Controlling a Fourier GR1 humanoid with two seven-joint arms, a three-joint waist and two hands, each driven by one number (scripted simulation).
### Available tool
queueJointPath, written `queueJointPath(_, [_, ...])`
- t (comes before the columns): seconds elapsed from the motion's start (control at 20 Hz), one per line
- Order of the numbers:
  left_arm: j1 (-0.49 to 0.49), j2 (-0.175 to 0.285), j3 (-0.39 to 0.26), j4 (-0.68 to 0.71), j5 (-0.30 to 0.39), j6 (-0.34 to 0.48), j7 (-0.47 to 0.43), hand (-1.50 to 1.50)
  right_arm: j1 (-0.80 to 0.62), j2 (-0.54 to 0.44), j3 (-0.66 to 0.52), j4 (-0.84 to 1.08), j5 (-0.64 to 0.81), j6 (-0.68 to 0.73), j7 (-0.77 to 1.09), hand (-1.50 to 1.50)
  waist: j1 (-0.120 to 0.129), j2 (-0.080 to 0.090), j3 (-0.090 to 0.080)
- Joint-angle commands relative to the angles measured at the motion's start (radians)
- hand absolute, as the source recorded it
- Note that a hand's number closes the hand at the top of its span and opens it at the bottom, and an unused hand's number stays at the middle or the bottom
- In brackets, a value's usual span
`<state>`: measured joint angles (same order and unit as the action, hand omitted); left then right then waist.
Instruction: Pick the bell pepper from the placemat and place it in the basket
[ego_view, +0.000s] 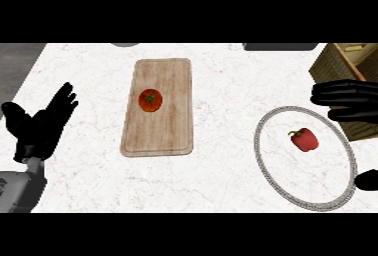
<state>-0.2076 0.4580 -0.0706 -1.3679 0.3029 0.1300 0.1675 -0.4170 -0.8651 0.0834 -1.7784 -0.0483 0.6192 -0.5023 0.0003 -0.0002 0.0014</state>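
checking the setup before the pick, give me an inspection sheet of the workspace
surface: white marble counter
job's things: red bell pepper lying on the round placemat; basket far right
clutter: tomato on a wooden cutting board
robot hands: left robot hand open, resting at the left edge; right robot hand open by the basket, apart from the pepper
cables: nothing seen
surroundings: grey object cut off at the far edge

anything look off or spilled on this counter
Nothing stands out. The bell pepper lies on the round placemat, the tomato on the cutting board, and the basket stands at the right edge; nothing is spilled.
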Motion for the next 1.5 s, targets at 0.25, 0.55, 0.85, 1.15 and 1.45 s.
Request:
queueJointPath(0.25, [-0.052, -0.012, 0.012, 0.07, -0.024, -0.029, -0.01, 0.0, -0.23, -0.179, -0.017, 0.212, 0.184, 0.12, -0.049, -1.5, 0.018, 0.008, -0.003])
queueJointPath(0.55, [-0.044, -0.029, -0.007, 0.046, -0.034, -0.029, -0.009, 0.0, -0.214, -0.315, 0.103, 0.289, 0.257, 0.189, -0.238, -1.5, 0.028, 0.012, -0.002])
queueJointPath(0.85, [-0.059, -0.017, -0.002, 0.014, -0.033, -0.025, 0.026, 0.0, -0.2, -0.366, 0.177, 0.405, 0.225, 0.151, -0.393, -1.5, 0.042, 0.015, 0.001])
queueJointPath(1.15, [-0.059, -0.014, 0.0, 0.011, -0.034, -0.038, 0.026, 0.0, -0.155, -0.351, 0.209, 0.558, 0.166, 0.038, -0.519, -1.5, 0.052, 0.021, 0.003])
queueJointPath(1.45, [-0.035, -0.044, -0.008, 0.012, -0.048, -0.028, -0.008, 0.0, -0.114, -0.293, 0.322, 0.643, 0.24, -0.101, -0.628, -1.5, 0.051, 0.019, 0.002])
